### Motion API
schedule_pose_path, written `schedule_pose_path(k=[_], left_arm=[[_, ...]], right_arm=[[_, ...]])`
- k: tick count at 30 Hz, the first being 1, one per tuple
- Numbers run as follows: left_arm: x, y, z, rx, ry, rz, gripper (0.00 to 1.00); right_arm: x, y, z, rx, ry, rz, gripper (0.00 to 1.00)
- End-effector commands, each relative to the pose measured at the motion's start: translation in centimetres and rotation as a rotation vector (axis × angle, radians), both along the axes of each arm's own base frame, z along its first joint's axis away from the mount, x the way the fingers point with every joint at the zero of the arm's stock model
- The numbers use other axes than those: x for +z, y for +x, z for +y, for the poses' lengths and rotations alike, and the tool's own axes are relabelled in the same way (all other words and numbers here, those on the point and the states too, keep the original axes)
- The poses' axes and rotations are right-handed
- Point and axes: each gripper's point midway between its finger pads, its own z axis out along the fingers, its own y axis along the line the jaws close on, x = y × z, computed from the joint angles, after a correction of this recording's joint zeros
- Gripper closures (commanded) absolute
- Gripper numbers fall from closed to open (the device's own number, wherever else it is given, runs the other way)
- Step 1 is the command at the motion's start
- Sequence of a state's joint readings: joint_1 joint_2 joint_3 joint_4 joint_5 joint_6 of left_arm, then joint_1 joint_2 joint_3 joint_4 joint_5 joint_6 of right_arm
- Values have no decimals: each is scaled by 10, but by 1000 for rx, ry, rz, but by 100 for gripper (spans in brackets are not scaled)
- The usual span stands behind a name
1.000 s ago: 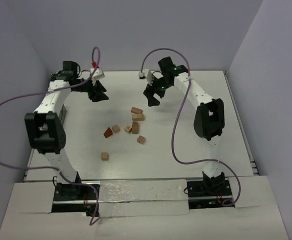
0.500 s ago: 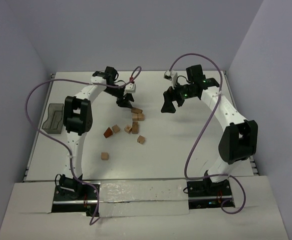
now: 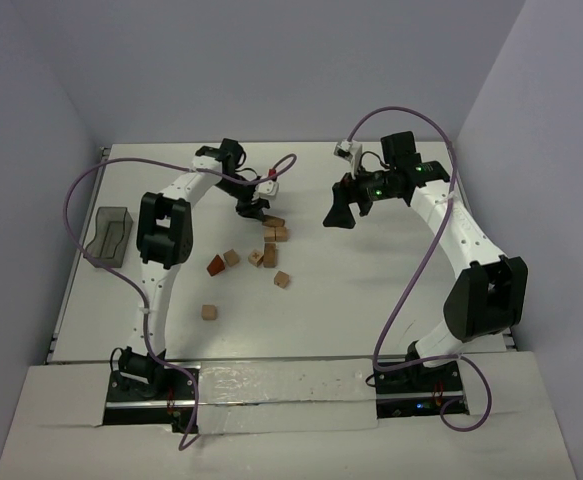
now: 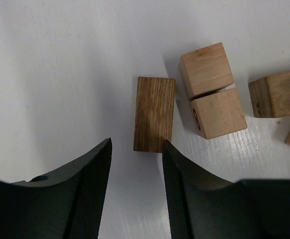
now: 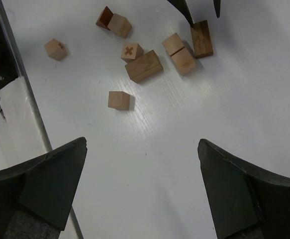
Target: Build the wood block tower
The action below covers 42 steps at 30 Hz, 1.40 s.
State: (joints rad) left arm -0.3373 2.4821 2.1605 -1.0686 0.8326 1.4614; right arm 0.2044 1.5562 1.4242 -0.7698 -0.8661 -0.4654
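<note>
Left gripper (image 4: pixel 135 145) is seen with its jaws parted and nothing held. Compared with half a second ago it has been shifted slightly nearer the blocks, while the right gripper (image 5: pixel 142 149), spread wide and unladen above the table (image 3: pixel 391 290), has barely been moved. A dark bin (image 3: pixel 106 237) is placed at the table's left edge; its contents cannot be told. The tower pieces are scattered flat and unstacked mid-table. A dark-grained oblong block (image 4: pixel 154 113) is found just ahead of the left fingertips, with two pale cubes (image 4: pixel 206 69) pressed together beside it. The reddish wedge (image 5: pixel 104 16) is set against another cube, nearer the arm bases.
</note>
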Motion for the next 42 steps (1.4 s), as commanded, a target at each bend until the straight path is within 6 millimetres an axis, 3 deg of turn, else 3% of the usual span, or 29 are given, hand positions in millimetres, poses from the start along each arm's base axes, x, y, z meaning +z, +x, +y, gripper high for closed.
schedule_pose_path(k=[1,9,24,30,36,42], left_arm=[[-9,-9,-1,-62,9,-8,45],[-21,-19,2,-92,49,14,39],[-29,-20,20,-64,95,35,43],[-37,-24,36,-77,153,47,45],[-45,-23,64,-73,234,54,48],[-43,-21,87,-44,248,59,47]], right_arm=[[10,-3,0,12,26,-24,0],[5,-1,-1,17,23,-14,0],[5,-4,0,29,32,-14,0],[8,-2,0,27,34,-21,0],[9,-2,-2,21,28,-26,0],[9,-4,-2,24,35,-18,0]])
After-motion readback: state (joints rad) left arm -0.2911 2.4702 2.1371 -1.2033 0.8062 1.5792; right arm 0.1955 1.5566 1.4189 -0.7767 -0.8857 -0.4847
